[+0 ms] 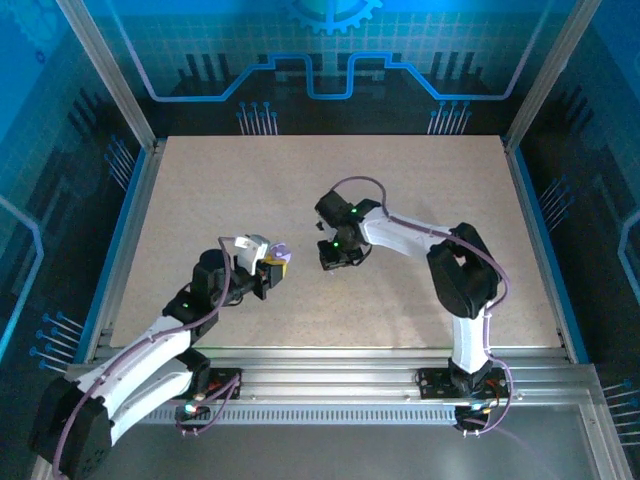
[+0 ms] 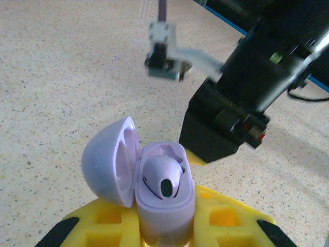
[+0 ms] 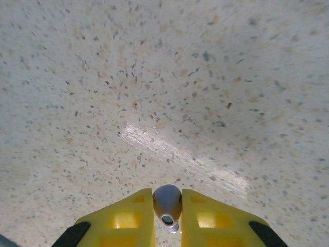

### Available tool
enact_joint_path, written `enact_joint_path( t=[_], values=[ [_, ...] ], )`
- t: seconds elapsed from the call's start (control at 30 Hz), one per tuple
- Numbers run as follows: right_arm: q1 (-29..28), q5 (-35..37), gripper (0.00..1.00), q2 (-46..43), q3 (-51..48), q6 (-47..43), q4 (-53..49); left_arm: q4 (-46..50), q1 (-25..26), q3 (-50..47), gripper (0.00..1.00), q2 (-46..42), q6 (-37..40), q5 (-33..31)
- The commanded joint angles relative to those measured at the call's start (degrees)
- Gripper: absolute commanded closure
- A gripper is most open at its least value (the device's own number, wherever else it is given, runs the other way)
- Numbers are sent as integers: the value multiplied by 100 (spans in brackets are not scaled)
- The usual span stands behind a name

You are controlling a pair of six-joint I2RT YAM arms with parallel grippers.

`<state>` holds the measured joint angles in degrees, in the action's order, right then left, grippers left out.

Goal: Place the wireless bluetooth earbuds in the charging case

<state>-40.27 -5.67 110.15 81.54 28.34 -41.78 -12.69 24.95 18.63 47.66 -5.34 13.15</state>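
My left gripper point(image 2: 164, 229) is shut on the lavender charging case point(image 2: 165, 208), holding it upright between yellow fingers point(image 2: 226, 218). The case's lid point(image 2: 105, 159) is swung open to the left, and one lavender earbud point(image 2: 162, 177) sits in a well of the case. From above, the case point(image 1: 281, 257) shows at the tip of my left gripper point(image 1: 270, 272), left of centre. My right gripper point(image 3: 168, 208) is shut on a second pale lavender earbud point(image 3: 167, 200), held a little above the bare table. My right gripper point(image 1: 334, 257) hangs just right of the case.
A speckled beige tabletop point(image 1: 420, 200) spreads around both arms, framed by aluminium rails and blue walls. The right arm's black wrist point(image 2: 226, 123) hangs close behind the case in the left wrist view.
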Motion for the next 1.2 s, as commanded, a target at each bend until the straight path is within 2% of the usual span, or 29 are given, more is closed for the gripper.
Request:
enact_joint_path(
  t=[0.0, 0.33, 0.6, 0.97, 1.17],
  values=[
    [175, -229, 84, -480, -191, 213, 361, -774, 121, -158, 95, 203, -264, -203],
    [389, -416, 84, -1512, -580, 616, 990, -1846, 369, -13, 95, 1233, -418, -244],
    [409, -523, 84, -2186, -1067, 1237, 2177, -2305, 473, 240, 95, 1791, -468, -179],
    [299, -602, 82, -2685, -1773, 1742, 3419, -2598, 594, 570, 95, 2076, -442, -90],
    [215, -542, 82, -2700, -1808, 1819, 3627, -2660, 655, 659, 95, 2133, -452, -99]
  ],
)
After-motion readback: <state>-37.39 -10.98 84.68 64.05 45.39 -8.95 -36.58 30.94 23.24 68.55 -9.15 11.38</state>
